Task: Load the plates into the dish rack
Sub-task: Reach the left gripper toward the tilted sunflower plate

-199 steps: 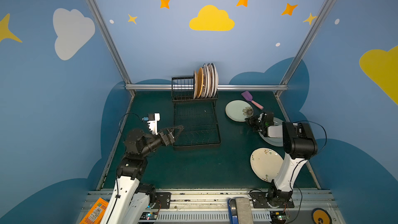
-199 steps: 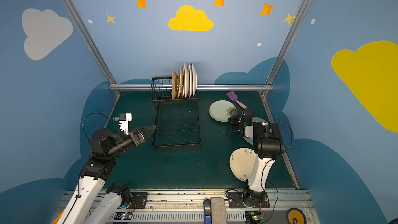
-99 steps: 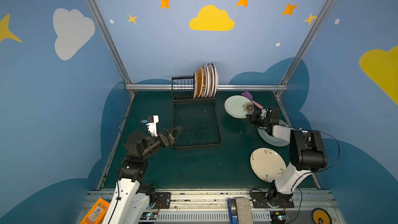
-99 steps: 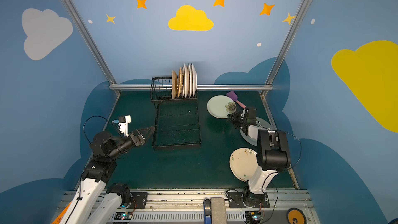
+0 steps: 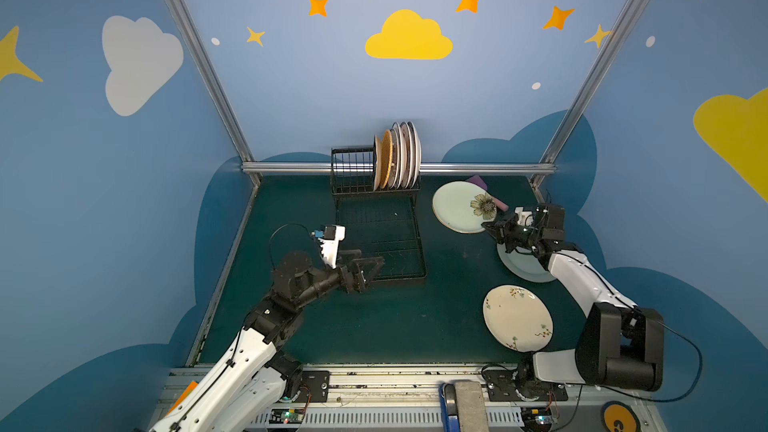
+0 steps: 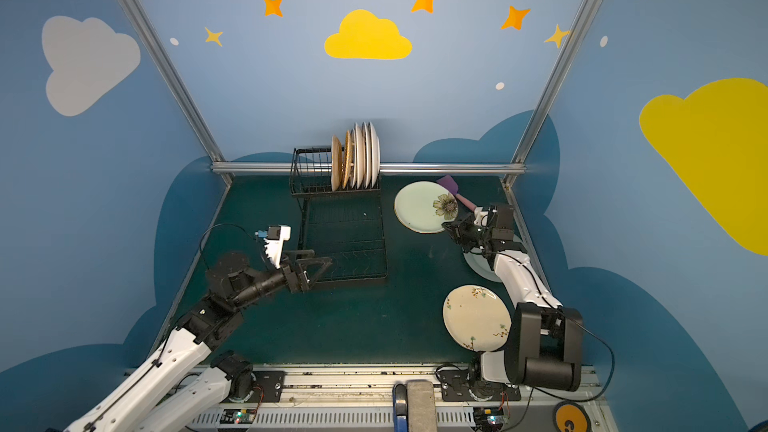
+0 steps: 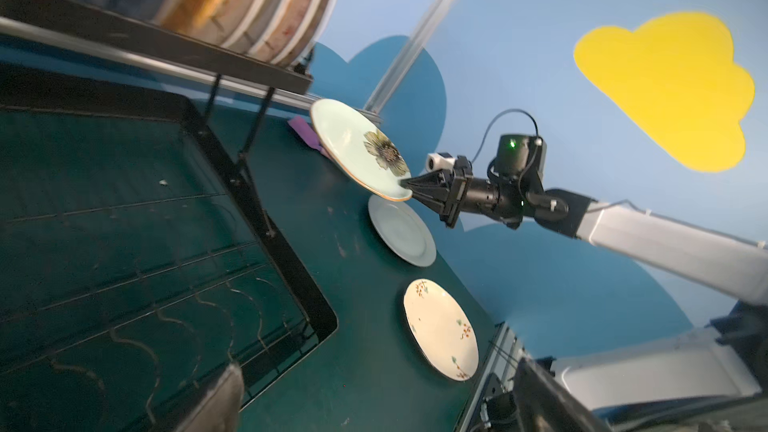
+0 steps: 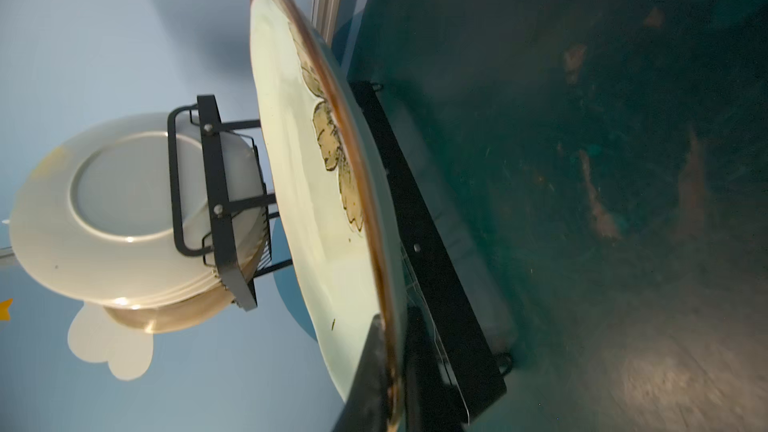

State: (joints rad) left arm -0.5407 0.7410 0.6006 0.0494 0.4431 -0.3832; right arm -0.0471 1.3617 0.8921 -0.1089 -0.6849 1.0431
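My right gripper (image 5: 488, 226) is shut on the near rim of a pale green plate (image 5: 457, 205) with a flower print, holding it tilted above the table, right of the dish rack (image 5: 351, 168). The right wrist view shows the fingers pinching that rim (image 8: 392, 367). Several plates (image 5: 399, 155) stand upright in the rack's upper tier. A pale plate (image 5: 515, 268) lies flat under my right arm, and a cream floral plate (image 5: 517, 317) lies nearer the front. My left gripper (image 5: 374, 263) hangs open and empty over the lower tray's front left corner.
A purple spatula (image 5: 478, 181) lies at the back right, partly hidden behind the held plate. The blue walls and a metal rail (image 5: 291, 168) close in the back. Bare green mat stretches in front of the rack.
My right gripper has lifted the green flower plate off the table as the elbow folded back toward the arm's base. The left arm sank a little.
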